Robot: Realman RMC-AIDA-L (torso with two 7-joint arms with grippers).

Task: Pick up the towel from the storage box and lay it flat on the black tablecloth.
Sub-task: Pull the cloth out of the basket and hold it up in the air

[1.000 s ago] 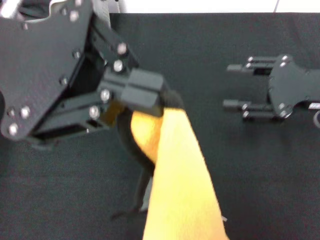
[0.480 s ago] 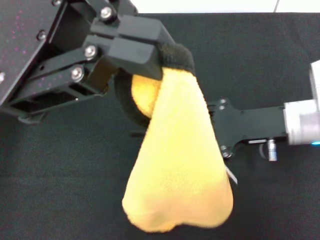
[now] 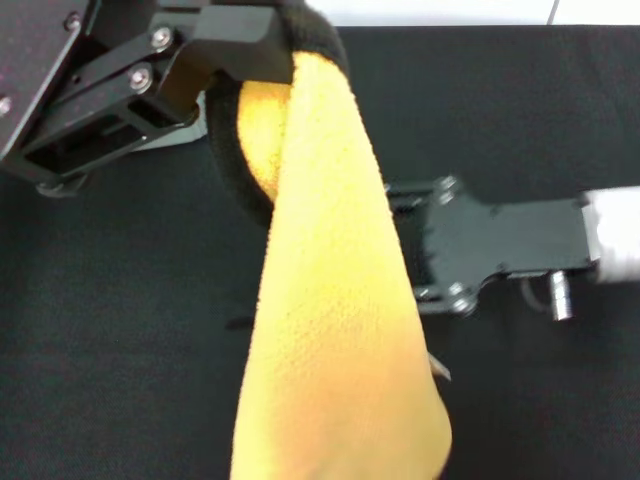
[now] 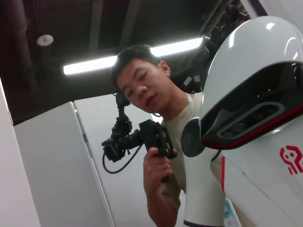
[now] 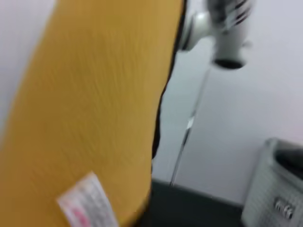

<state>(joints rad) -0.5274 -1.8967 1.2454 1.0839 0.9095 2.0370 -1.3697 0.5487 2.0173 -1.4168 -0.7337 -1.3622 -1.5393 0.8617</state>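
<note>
The yellow-orange towel [image 3: 330, 300] hangs in a long fold from my left gripper [image 3: 285, 45], which is shut on its black-trimmed top edge at the upper left of the head view. Its lower end runs out of the bottom of the view above the black tablecloth [image 3: 120, 380]. My right gripper [image 3: 400, 245] reaches in from the right at mid-height of the towel; its fingers stand apart and their tips are hidden behind the cloth. The right wrist view shows the towel [image 5: 94, 104] close up with its white tag [image 5: 87, 205], and the grey storage box [image 5: 277, 189] beyond.
The tablecloth covers the whole table up to a white wall strip [image 3: 450, 12] at the far edge. The left wrist view shows only a person with a black jointed control arm and the robot's white head [image 4: 255, 94].
My left gripper has lifted the towel higher, so it hangs longer. My right gripper has moved in from the right to the towel, its fingertips now behind it.
</note>
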